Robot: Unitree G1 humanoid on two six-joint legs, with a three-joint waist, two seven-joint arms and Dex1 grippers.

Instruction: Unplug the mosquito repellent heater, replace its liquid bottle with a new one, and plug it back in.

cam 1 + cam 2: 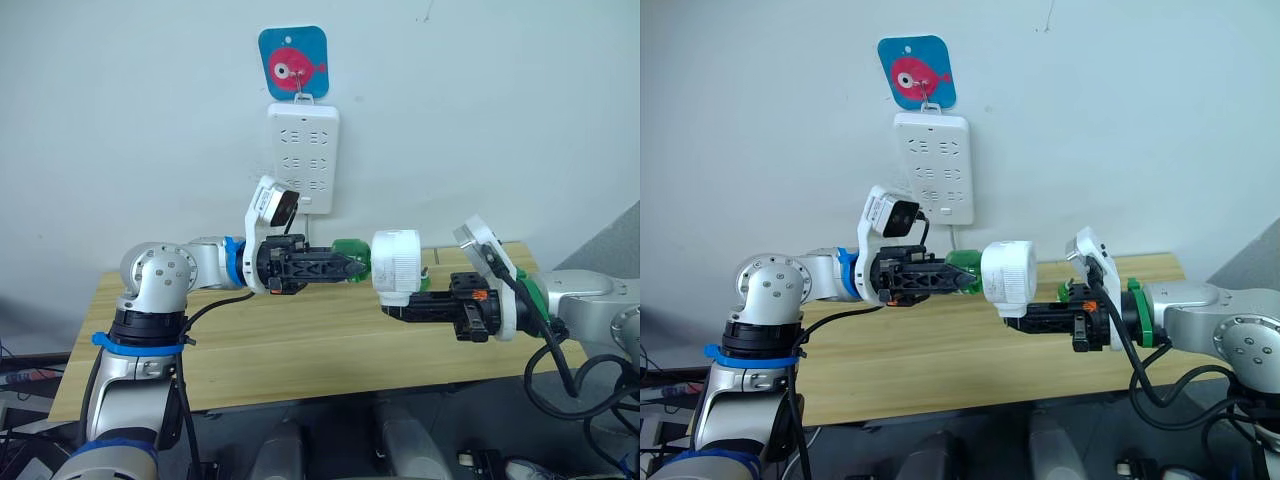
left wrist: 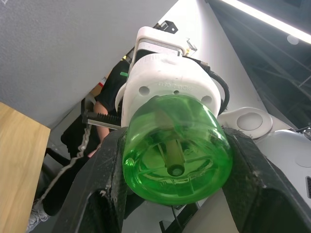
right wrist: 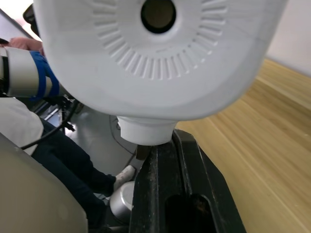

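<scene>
The right end effector (image 1: 398, 305) is shut on nothing, its fingertips against the neck of the mosquito repellent heater (image 1: 397, 264) in the air above the wooden surface (image 1: 330, 345). The heater is unplugged and lies on its side, well clear of the power strip (image 1: 303, 156) on the wall. In the right wrist view its vented face with the round hole (image 3: 158, 14) fills the upper part, and two black fingers (image 3: 167, 189), shut together, rise to meet the white neck under the body.

The left end effector (image 1: 358, 266) grasps the green liquid bottle (image 1: 351, 258), its two black fingers (image 2: 104, 184) pressed against either side of the translucent bottle. The bottle's far end sits against the underside of the heater, so both end effectors meet at the same joined object; whether the bottle is threaded in or only touching cannot be told. The left wrist view looks up the bottle's round base (image 2: 175, 150) to the white heater body (image 2: 167, 85) behind it.

The power strip hangs below a blue square hook plate with a pink fish (image 1: 293, 62), its sockets free.
</scene>
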